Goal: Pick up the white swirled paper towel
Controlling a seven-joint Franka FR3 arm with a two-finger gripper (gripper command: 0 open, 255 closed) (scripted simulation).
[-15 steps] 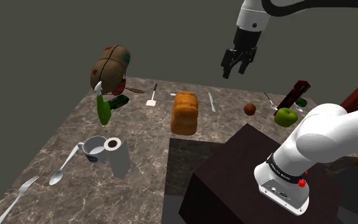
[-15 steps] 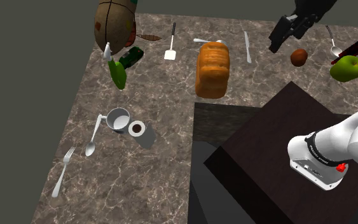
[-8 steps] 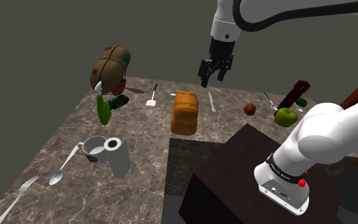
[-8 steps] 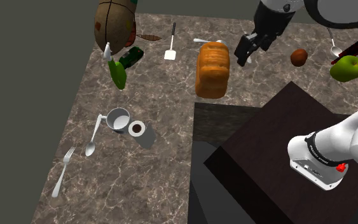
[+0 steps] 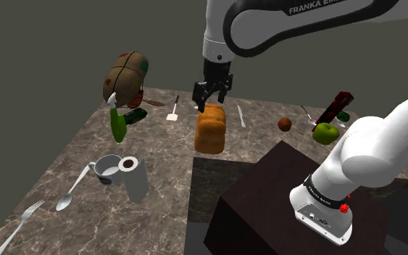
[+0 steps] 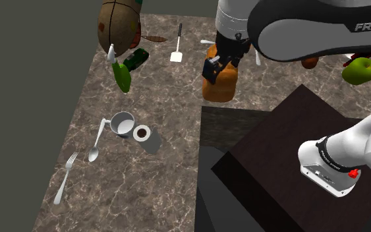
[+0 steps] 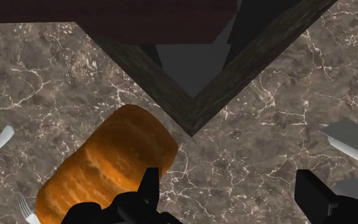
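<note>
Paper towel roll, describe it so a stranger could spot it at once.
On the marbled counter, look toward the shoulder view's lower left, near the fork and spoon. Right beside the white mug is the paper towel roll: a pale grey cylinder with a dark brown core, unlike the flat cutlery and hollow mug.

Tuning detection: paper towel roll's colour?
Pale grey paper towel roll, dark brown centre; best in shoulder view.

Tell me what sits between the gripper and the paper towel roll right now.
Nothing visible blocks the way. The open gripper hovers over the bread loaf; just marbled counter lies between it and the paper towel roll. The mug stands close beside the roll.
</note>
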